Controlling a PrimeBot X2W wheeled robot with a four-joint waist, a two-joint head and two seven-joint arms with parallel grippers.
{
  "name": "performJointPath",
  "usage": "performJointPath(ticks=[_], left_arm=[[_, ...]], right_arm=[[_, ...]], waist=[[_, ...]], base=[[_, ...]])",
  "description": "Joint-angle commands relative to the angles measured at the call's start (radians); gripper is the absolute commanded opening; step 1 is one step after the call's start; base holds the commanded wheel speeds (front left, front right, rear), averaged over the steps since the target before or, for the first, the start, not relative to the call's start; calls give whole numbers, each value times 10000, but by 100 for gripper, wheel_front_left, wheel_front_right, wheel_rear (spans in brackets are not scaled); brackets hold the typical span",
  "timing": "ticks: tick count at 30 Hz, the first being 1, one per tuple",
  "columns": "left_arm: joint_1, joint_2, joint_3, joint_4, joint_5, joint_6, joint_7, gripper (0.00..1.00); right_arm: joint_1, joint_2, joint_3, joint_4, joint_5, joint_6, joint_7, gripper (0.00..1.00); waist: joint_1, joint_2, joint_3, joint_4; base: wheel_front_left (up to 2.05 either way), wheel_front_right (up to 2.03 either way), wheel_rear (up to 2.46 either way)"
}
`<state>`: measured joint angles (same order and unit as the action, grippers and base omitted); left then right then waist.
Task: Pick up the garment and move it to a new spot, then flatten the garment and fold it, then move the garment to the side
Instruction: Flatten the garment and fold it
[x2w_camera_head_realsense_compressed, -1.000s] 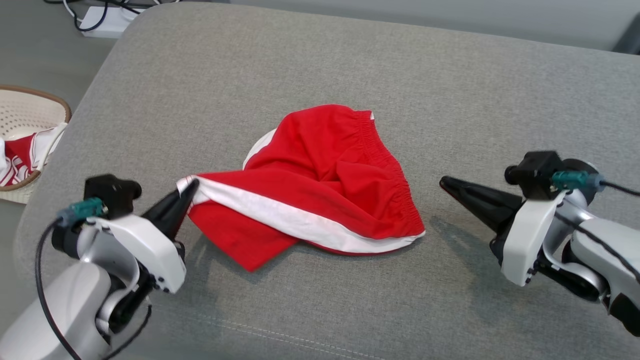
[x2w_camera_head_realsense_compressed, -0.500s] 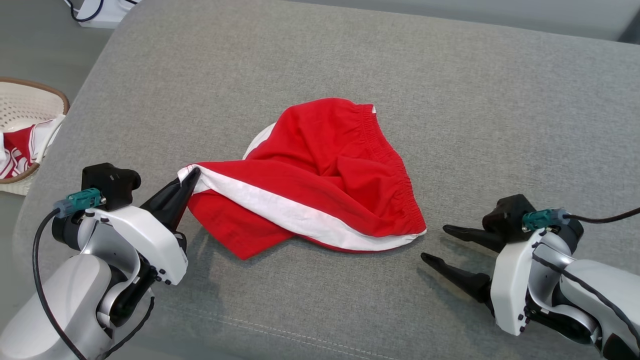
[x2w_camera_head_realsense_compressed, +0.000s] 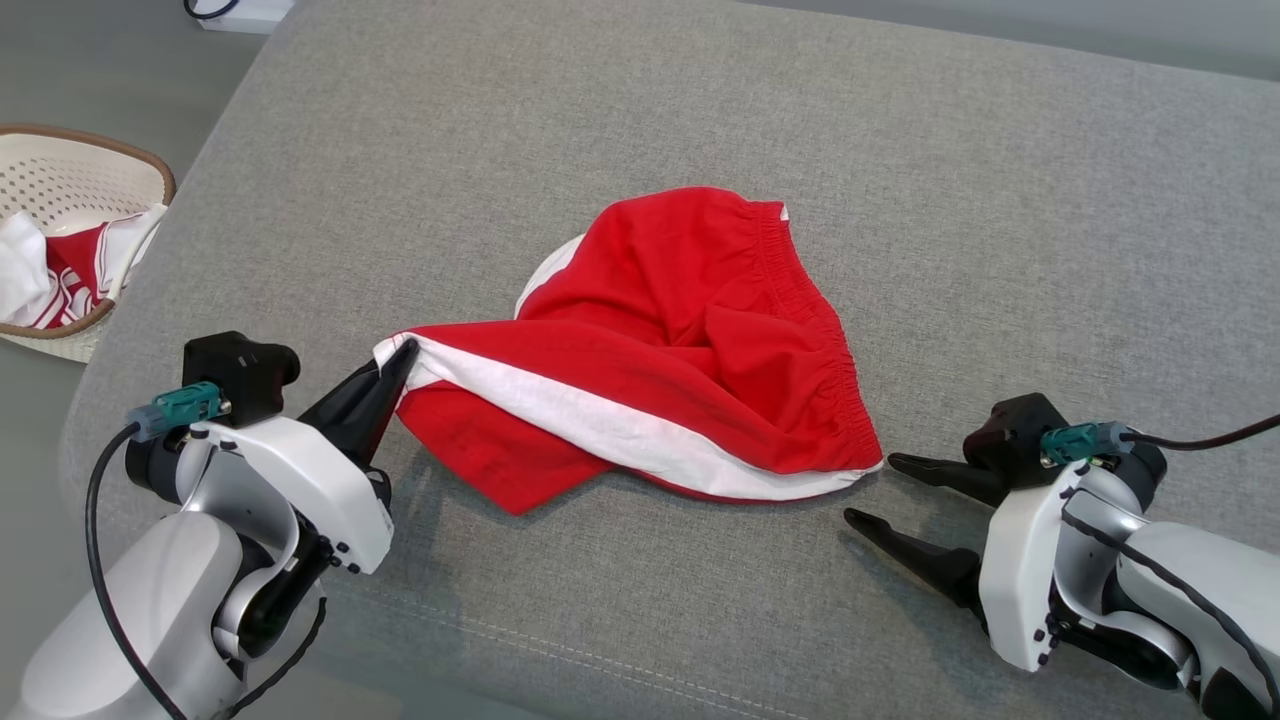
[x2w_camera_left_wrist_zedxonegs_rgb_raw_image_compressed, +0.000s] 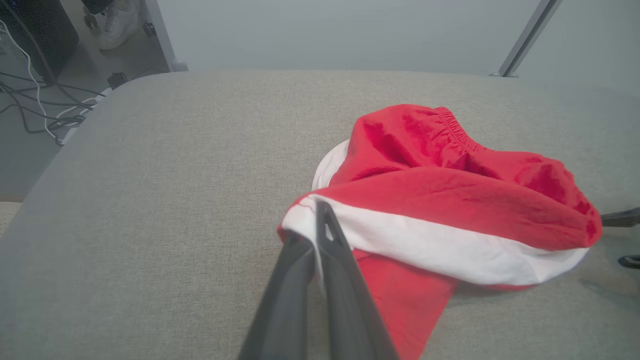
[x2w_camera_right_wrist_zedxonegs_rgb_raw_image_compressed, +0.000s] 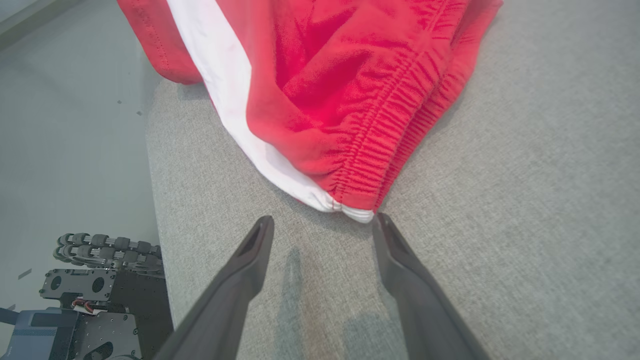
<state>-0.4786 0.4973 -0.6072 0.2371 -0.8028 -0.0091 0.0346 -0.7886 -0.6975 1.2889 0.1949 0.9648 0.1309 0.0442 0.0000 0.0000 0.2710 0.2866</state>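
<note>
On cushion (x2w_camera_head_realsense_compressed: 600, 120) centre: garment (x2w_camera_head_realsense_compressed: 690, 330). At its left corner: left gripper (x2w_camera_head_realsense_compressed: 406, 350). Just beside right corner: right gripper (x2w_camera_head_realsense_compressed: 869, 488). Left of cushion: basket (x2w_camera_head_realsense_compressed: 60, 170).

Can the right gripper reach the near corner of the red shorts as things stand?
Probably yes: the right gripper stands open, and a corner of the shorts lies just ahead of its fingertips, with bare cushion between.

Bright, even light from overhead — no glare. Soft shadows lie on the grey cushion (x2w_camera_head_realsense_compressed: 640, 120) along the near edge of the garment (x2w_camera_head_realsense_compressed: 700, 330) and beneath the right gripper (x2w_camera_head_realsense_compressed: 869, 488). The head view is sharp; the wrist views bow at their edges, and the left gripper (x2w_camera_left_wrist_zedxonegs_rgb_raw_image_compressed: 310, 222) blurs near the lens.
</note>
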Motion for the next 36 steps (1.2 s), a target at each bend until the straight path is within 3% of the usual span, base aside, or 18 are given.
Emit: performJointPath(ticks=[1, 10, 13, 14, 17, 19, 30, 36], left_arm=[[-411, 425, 405, -154, -34, -49, -99, 0], [-449, 315, 319, -38, -58, -88, -177, 0], [-438, 296, 306, 11, -70, -94, -219, 0], [-438, 291, 303, 31, -74, -95, -232, 0], [-453, 258, 298, 86, -92, -106, -280, 0], [-462, 235, 300, 128, -108, -114, -320, 0], [-455, 202, 260, 416, -173, -196, -451, 0], [-579, 430, 290, 371, -155, -252, -369, 0]], right_arm=[[386, -113, -86, -72, -112, -2, 21, 100], [339, -31, -86, -8, -327, -2, -17, 100], [338, -24, -86, -75, -473, -2, -102, 88], [339, -23, -86, -102, -509, -2, -146, 78], [332, -30, -86, -171, -628, -2, -238, 36], [321, -17, -86, -217, -697, -2, -259, 0], [145, -70, -86, -242, -726, -2, -848, 0], [-365, -121, -86, -283, -157, -2, -1599, 0]], waist=[[0, 0, 20, 28], [0, 0, 168, 203], [0, 0, 195, 202], [0, 0, 199, 198], [0, 0, 204, 189], [0, 0, 221, 179], [0, 0, 123, 56], [0, 0, -89, -243]], base=[[0, 0, 0], [0, 0, 0], [0, 0, 0], [0, 0, 0], [0, 0, 0], [0, 0, 0], [0, 0, 0], [0, 0, 0]])
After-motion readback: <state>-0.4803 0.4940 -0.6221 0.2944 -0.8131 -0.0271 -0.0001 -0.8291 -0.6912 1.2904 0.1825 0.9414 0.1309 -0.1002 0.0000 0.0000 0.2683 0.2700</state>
